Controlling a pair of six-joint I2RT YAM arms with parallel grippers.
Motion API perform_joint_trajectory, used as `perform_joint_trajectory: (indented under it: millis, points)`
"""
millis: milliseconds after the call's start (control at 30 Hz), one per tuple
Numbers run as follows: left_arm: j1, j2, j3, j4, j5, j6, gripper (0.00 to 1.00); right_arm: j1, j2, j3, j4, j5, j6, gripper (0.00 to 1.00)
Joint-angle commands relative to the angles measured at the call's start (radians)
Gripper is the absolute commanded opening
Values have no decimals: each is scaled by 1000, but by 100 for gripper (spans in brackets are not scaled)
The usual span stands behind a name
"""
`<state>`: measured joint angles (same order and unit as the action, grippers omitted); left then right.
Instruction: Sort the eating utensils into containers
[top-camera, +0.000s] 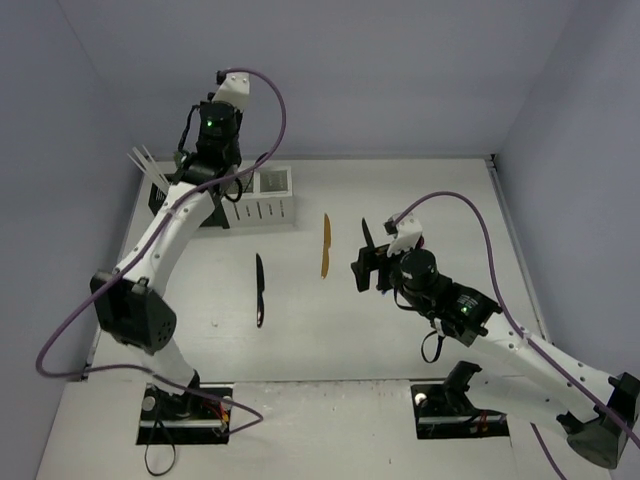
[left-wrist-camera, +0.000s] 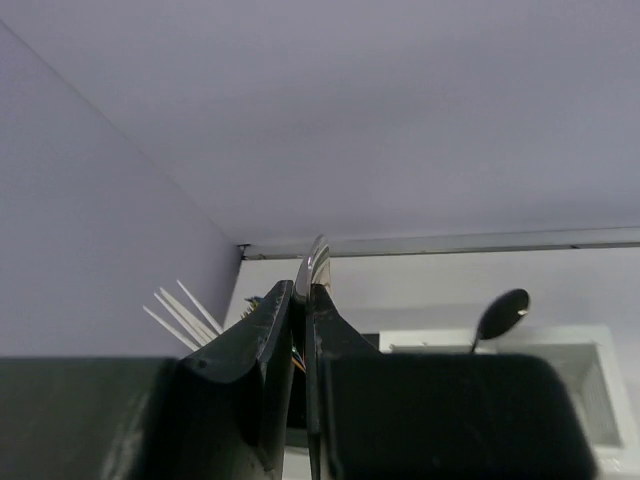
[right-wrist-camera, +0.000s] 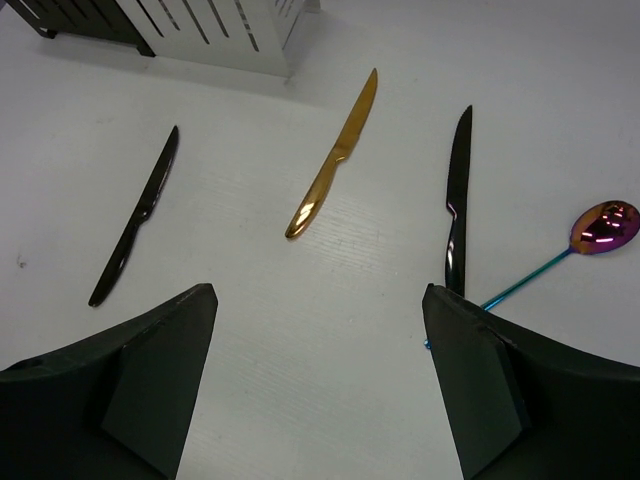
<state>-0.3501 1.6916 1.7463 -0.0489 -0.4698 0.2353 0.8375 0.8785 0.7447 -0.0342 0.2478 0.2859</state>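
Silver utensil (left-wrist-camera: 318, 258) pinched in left claw (left-wrist-camera: 302, 290), arm stretched far | right claw (right-wrist-camera: 318, 330) wide, empty, angled down

gold knife (top-camera: 325, 245), black knife (top-camera: 260, 288) flat, white caddy (top-camera: 262, 209)

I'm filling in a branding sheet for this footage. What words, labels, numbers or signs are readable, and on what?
None readable in any view.
The white caddy, gold knife and purple spoon show no markings; fittings on the arm bases are too small to tell.
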Motion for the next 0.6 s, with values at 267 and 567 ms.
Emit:
perform_joint_trajectory:
  millis: [267, 567]
  points:
    - [23, 148, 28, 164, 6, 68, 0, -27, -33, -47, 37, 71, 36, 82]
    - [22, 93, -117, 165, 61, -61, 29, -185, 49, -54, -36, 109, 182, 77]
